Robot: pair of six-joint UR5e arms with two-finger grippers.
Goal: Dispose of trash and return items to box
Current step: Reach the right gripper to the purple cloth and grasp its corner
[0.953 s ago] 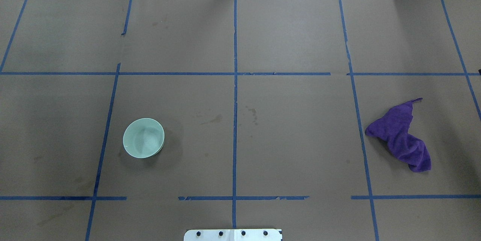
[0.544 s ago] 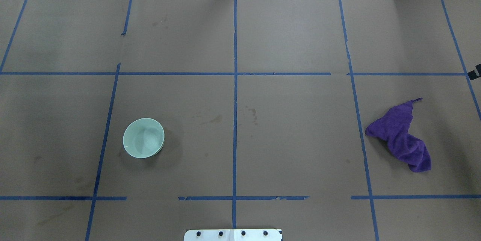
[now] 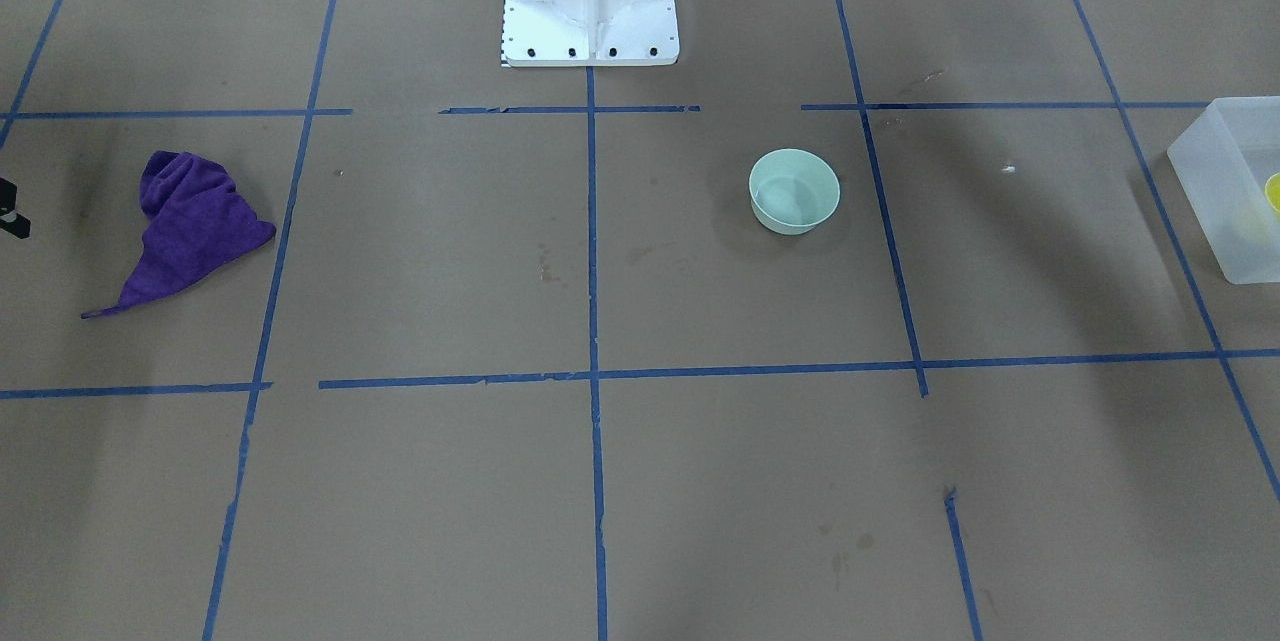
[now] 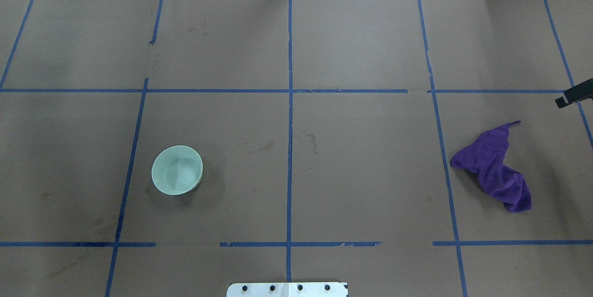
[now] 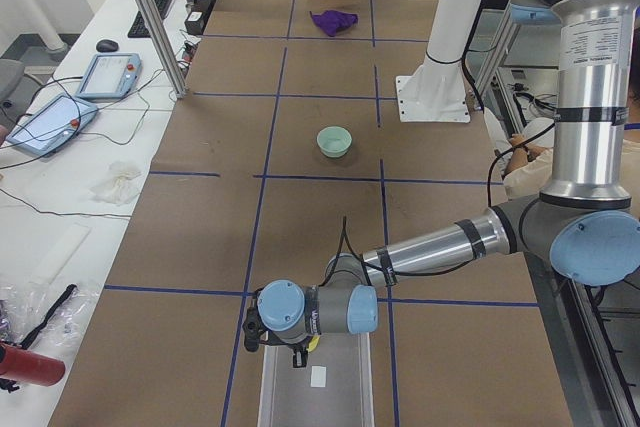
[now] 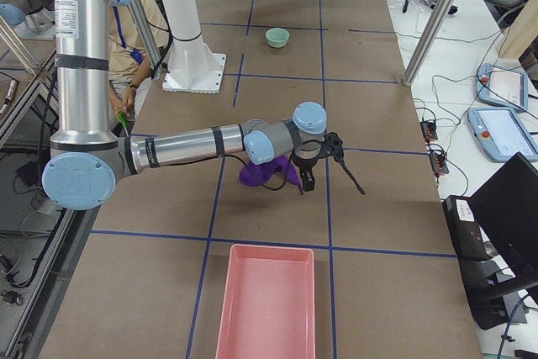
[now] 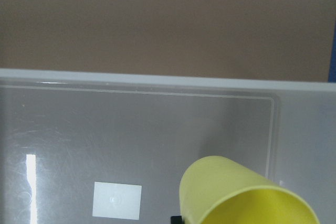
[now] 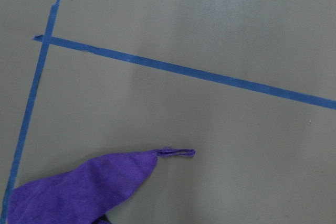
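Note:
The mint-green bowl [image 4: 177, 170] stands upright on the brown table, left of centre; it also shows in the front view [image 3: 794, 191]. The frosted-white box [image 3: 1215, 181] sits at the table's left end. My left gripper [image 5: 295, 347] hangs over the box [image 7: 136, 80], opening to let go of the yellow cup [image 7: 236, 198], which is tilted in the box. My right gripper [image 6: 329, 184] is open and empty, well above the table beside the purple cloth [image 4: 493, 167]. Only one of its fingers [image 4: 573, 97] shows in the overhead view.
A pink tray [image 6: 267, 300] lies at the table's right end, beyond the cloth. The white robot base [image 3: 590, 1] stands at the table's robot-side edge. Blue tape lines cross the brown paper. A white label lies on the box floor [image 7: 117, 200].
A finger of my right gripper has come into the overhead view from the right edge, moving left toward the cloth. The bowl and cloth have not moved.

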